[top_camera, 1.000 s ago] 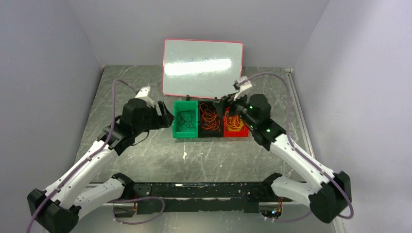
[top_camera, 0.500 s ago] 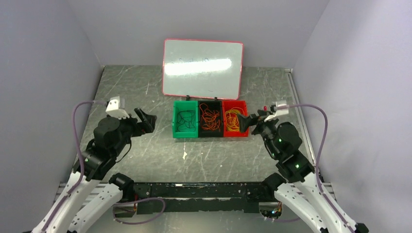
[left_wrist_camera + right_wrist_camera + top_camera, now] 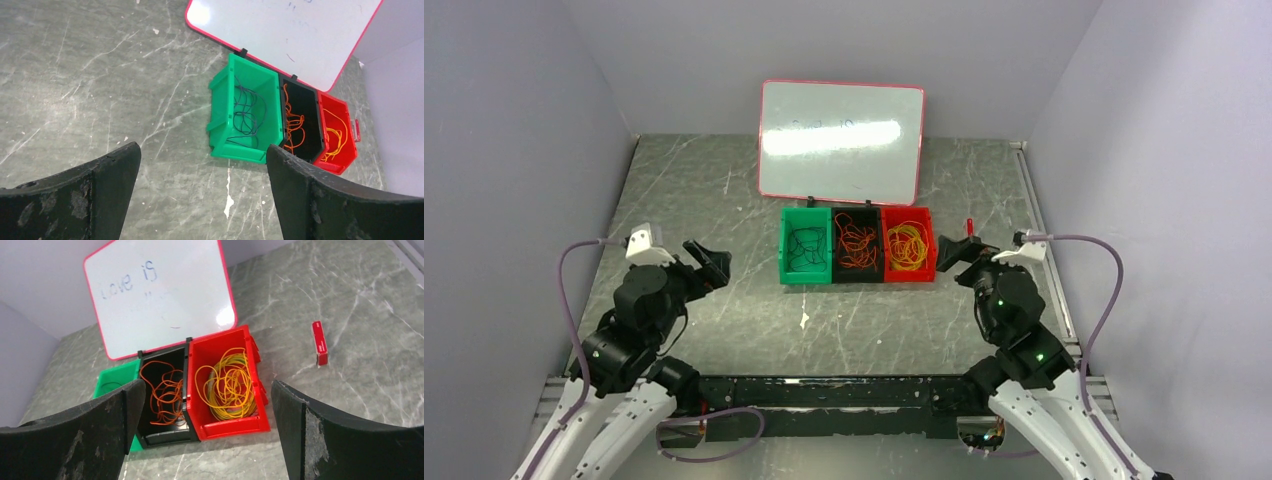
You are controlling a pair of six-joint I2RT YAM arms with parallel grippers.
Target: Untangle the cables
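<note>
Three small bins stand side by side. The green bin (image 3: 805, 245) holds black cables (image 3: 246, 111). The black bin (image 3: 857, 245) holds orange-red cables (image 3: 162, 390). The red bin (image 3: 909, 244) holds yellow cables (image 3: 229, 385). My left gripper (image 3: 708, 262) is open and empty, raised well left of the bins; in the left wrist view its gripper (image 3: 202, 195) is above bare table. My right gripper (image 3: 954, 250) is open and empty, just right of the red bin; in the right wrist view its gripper (image 3: 207, 435) frames the black and red bins.
A whiteboard with a red frame (image 3: 841, 140) leans against the back wall behind the bins. A small red block (image 3: 319, 342) lies on the table right of the red bin. Walls close in on the left, back and right.
Both arms have pulled back from the bins toward the near edge. The left gripper moved away from the green bin, the right gripper away from the red bin. The cables stay in the bins.
</note>
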